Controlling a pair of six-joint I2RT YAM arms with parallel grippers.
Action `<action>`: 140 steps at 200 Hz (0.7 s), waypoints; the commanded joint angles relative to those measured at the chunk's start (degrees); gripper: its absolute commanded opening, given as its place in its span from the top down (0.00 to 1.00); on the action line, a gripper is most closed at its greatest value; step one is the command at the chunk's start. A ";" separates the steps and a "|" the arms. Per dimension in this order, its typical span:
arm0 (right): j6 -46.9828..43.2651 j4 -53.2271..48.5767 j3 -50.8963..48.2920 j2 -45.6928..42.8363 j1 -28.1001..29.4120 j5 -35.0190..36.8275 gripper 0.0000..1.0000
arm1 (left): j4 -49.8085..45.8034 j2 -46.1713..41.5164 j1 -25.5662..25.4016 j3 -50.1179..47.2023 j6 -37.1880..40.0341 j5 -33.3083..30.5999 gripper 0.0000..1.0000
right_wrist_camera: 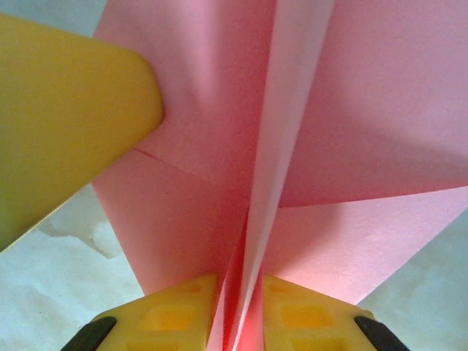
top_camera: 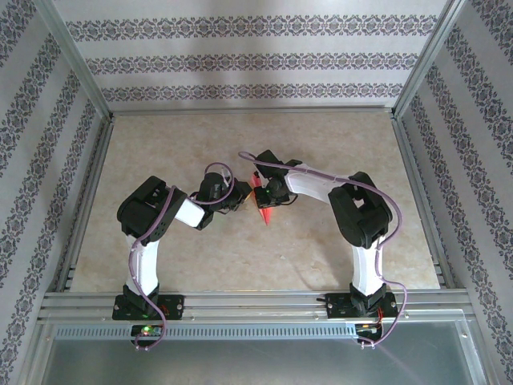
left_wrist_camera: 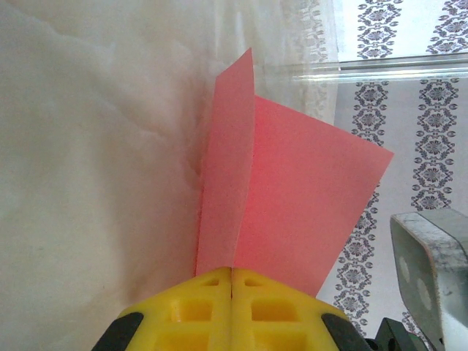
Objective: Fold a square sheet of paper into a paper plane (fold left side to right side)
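**Overhead view.** Both arms reach inward over the table point(top_camera: 192, 265) and meet just beyond its centre. The salmon-pink paper plane point(top_camera: 263, 207) sits between them, a slim dart with its point toward the table's near edge. Whether it touches the table surface cannot be told. The left gripper point(top_camera: 245, 197) meets it from the table's left side and the right gripper point(top_camera: 270, 192) from the table's right side.

**Left wrist view.** The left gripper point(left_wrist_camera: 231, 278) has its yellow pads pressed together with no gap, clamped on the lower edge of the paper plane point(left_wrist_camera: 292, 197). Two flaps rise from the seam, one narrow and one broad, and they splay apart.

**Right wrist view.** The right gripper point(right_wrist_camera: 238, 300) stands almost closed, pinching the layered centre crease of the paper plane point(right_wrist_camera: 205, 146). The paper's wings spread to either side of the crease. One yellow finger point(right_wrist_camera: 73, 117) of the left gripper lies against the left-hand wing.
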 commanded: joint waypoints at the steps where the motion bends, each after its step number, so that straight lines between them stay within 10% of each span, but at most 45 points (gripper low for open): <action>1: 1.22 -1.71 1.69 1.52 0.64 -0.13 0.81 | 3.37 1.11 -0.97 -0.37 -1.16 0.01 0.97; 140: 5.01 -8.68 8.06 -1.17 -2.87 4.60 0.95 | -6.75 -16.59 7.38 -9.87 4.94 -1.64 0.55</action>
